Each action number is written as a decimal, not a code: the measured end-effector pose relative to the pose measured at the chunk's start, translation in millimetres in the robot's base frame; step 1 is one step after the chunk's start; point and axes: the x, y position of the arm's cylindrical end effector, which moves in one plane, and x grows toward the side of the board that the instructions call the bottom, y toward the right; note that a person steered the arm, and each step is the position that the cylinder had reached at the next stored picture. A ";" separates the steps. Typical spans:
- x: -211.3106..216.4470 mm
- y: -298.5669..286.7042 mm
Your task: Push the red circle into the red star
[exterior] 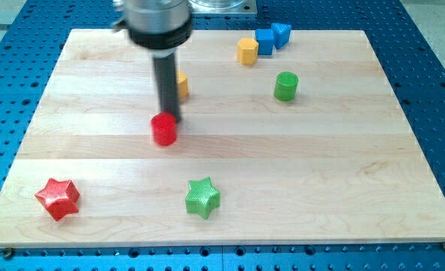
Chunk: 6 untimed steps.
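The red circle sits on the wooden board left of centre. My tip is at the circle's upper edge, touching it or nearly so, on its top-right side. The red star lies near the view's bottom left corner of the board, well apart from the circle, down and to the left of it.
A green star lies at the bottom centre. A yellow block is partly hidden behind the rod. A green cylinder, a yellow block and two blue blocks sit at the top right.
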 end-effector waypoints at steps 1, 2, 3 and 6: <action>41.4 -34.1; 24.2 28.5; 4.1 76.2; 81.9 -21.1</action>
